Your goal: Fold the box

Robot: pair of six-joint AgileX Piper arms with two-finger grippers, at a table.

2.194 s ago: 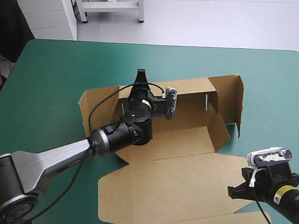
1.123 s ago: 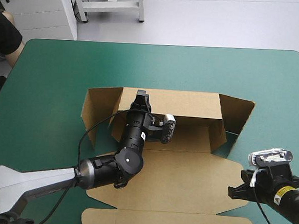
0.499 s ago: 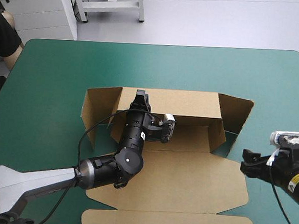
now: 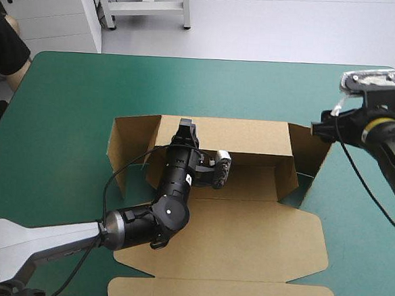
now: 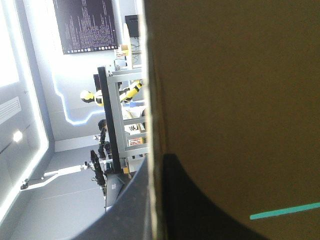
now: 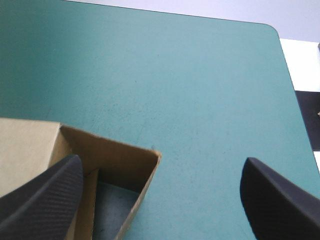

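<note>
The brown box (image 4: 245, 239) lies mid-table with its back wall (image 4: 252, 135) raised, both side flaps (image 4: 312, 153) standing and the lid flat toward the front edge. My left gripper (image 4: 186, 128) is shut on the top edge of the back wall, left of its middle. In the left wrist view the board (image 5: 235, 100) stands edge-on between the black fingers (image 5: 125, 210). My right gripper (image 4: 319, 129) hovers open by the top of the right side flap. In the right wrist view that flap's corner (image 6: 145, 160) sits just ahead between the wide-apart fingers (image 6: 50, 190).
Bare teal-green cover (image 4: 72, 98) surrounds the box to the left, at the back and on the right (image 6: 175, 75). The table's rounded far right corner (image 4: 393, 70) lies close behind the right arm.
The box was turned square. Then the right arm swung from the table's front right to the right side flap and opened. The left gripper has held still.
</note>
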